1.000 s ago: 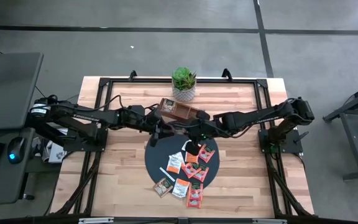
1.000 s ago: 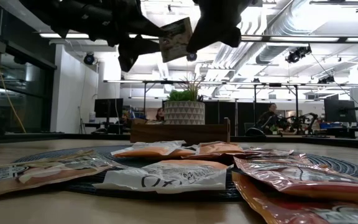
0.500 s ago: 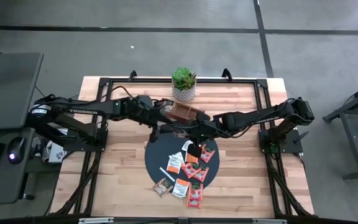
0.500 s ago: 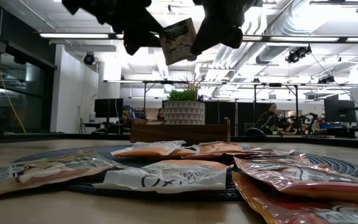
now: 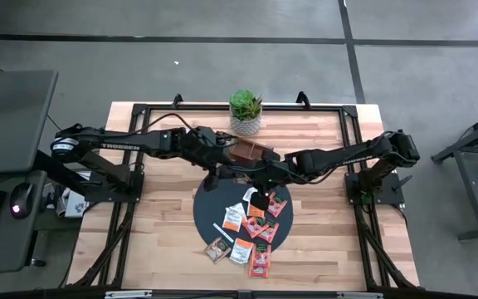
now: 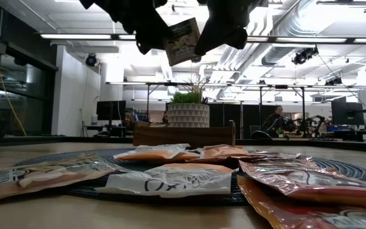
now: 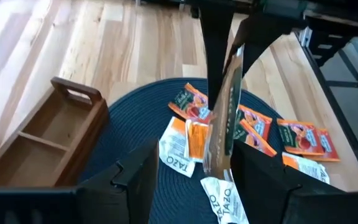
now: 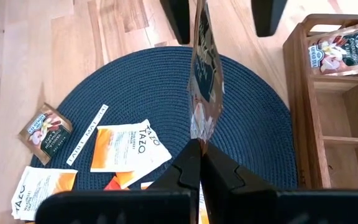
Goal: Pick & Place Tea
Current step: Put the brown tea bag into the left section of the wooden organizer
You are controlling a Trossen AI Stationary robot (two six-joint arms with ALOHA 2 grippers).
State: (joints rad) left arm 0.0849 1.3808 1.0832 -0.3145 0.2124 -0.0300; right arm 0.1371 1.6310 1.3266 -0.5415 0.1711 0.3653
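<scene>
Hanging above the dark round mat [image 8: 129, 99], a brown tea sachet [image 8: 205, 68] is pinched in the right gripper [image 8: 199, 163] jaws; the left gripper [image 7: 194, 171] jaws stand wide around it.

- In the high view, the arms cover only part of the wooden tray [image 5: 251, 151], so its compartments are partly visible there.
- In the low view, the picture's 12 o'clock edge cuts off both grippers.
- The print on the held sachet [image 6: 182, 41] is too small to read.
- The people [image 6: 276, 121] in the room behind are too small to make out.
</scene>
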